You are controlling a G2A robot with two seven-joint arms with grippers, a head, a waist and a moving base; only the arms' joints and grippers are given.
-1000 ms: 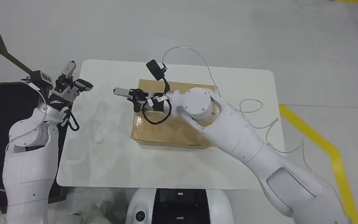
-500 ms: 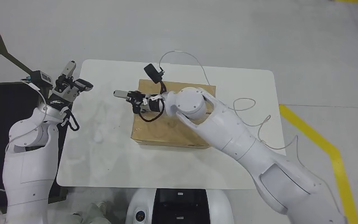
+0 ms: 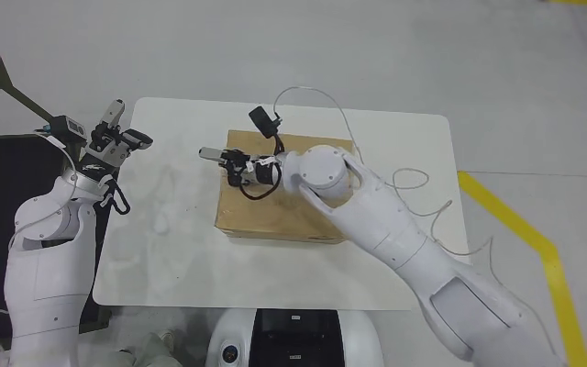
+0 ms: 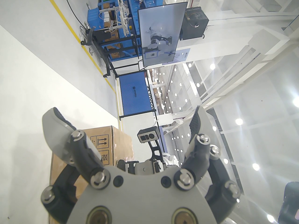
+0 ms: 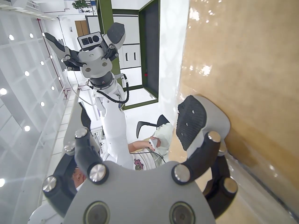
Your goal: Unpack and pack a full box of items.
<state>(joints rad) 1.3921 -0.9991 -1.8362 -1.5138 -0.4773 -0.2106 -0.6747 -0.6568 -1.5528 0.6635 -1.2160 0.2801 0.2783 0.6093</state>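
A closed, taped cardboard box (image 3: 275,202) lies in the middle of the white table (image 3: 165,248). My right gripper (image 3: 213,156) hovers at the box's far left corner, open and holding nothing. In the right wrist view the right gripper (image 5: 137,117) has one dark finger pad (image 5: 191,122) close against the box top (image 5: 245,59). My left gripper (image 3: 130,127) is raised over the table's far left corner, open and empty. The left wrist view shows the left gripper (image 4: 127,127) with wide-spread fingers and the box (image 4: 116,141) beyond it.
Thin white cables (image 3: 413,174) trail over the table's right part. A dark surface (image 3: 18,183) lies left of the table. A yellow floor line (image 3: 514,220) runs on the right. In the right wrist view the left gripper (image 5: 86,40) shows farther off.
My right gripper has shifted a little to the right, closer over the box's left edge. The left arm has kept still.
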